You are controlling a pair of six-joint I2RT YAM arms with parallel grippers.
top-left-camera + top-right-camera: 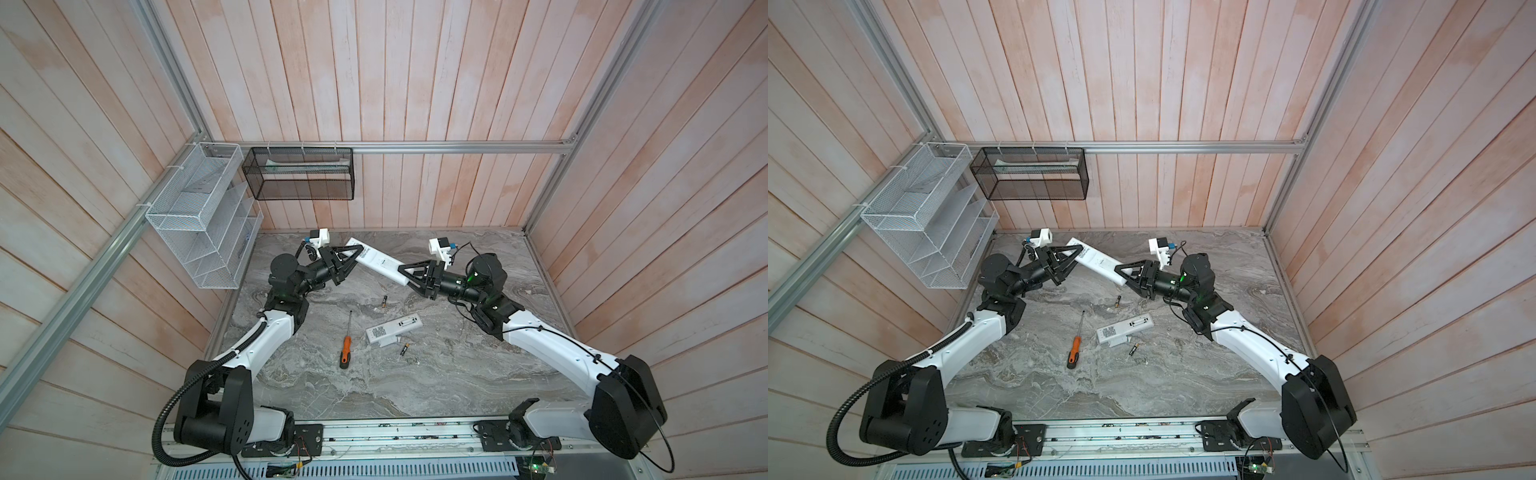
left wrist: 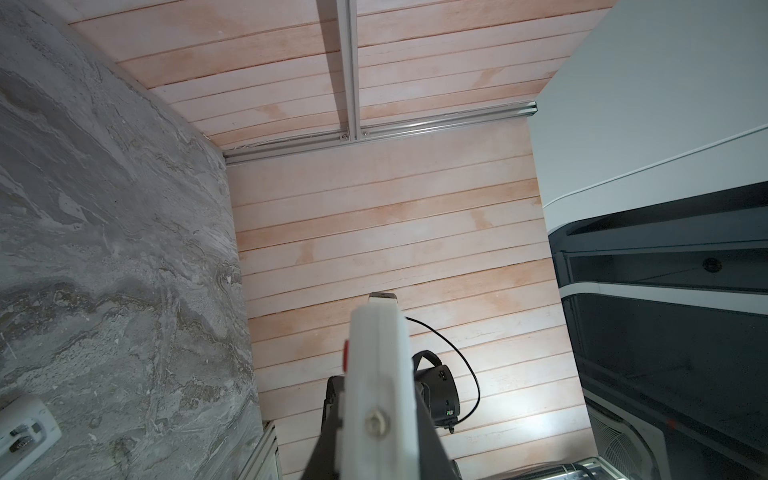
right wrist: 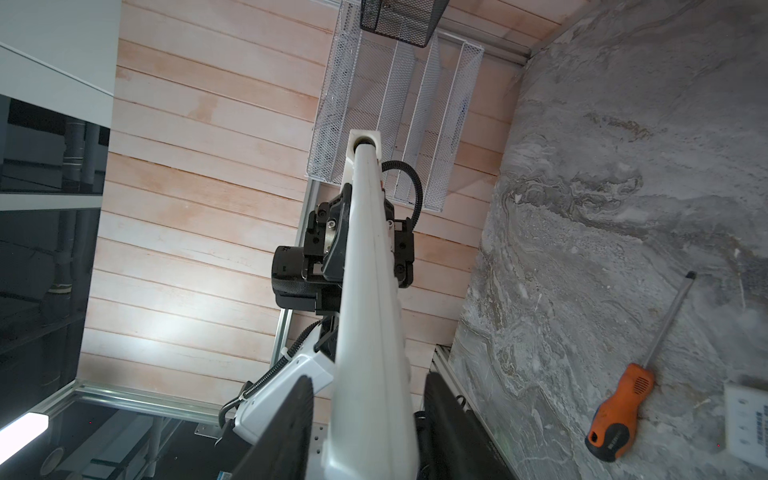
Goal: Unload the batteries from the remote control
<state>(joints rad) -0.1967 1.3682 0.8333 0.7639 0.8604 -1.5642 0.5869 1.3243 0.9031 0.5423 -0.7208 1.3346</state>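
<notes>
1. My left gripper (image 1: 358,254) is clamped on the far end of the long white remote (image 1: 376,259); in the left wrist view my dark fingers (image 2: 328,436) press both its sides.
2. My right gripper (image 1: 405,276) takes the near end of the same remote; in the right wrist view my fingers (image 3: 286,436) are on either side of it, still closing.
3. Between the two grippers the long white remote hangs tilted above the marble table (image 1: 457,374), touching nothing else.
4. A far battery (image 1: 384,301) lies loose on the table below my right gripper; a near battery (image 1: 404,349) lies just beside the second remote (image 1: 394,330).
5. The second remote lies flat, back up, its compartment uncovered; what is inside I cannot tell.
6. The orange-handled screwdriver (image 1: 345,349) lies left of it.
</notes>
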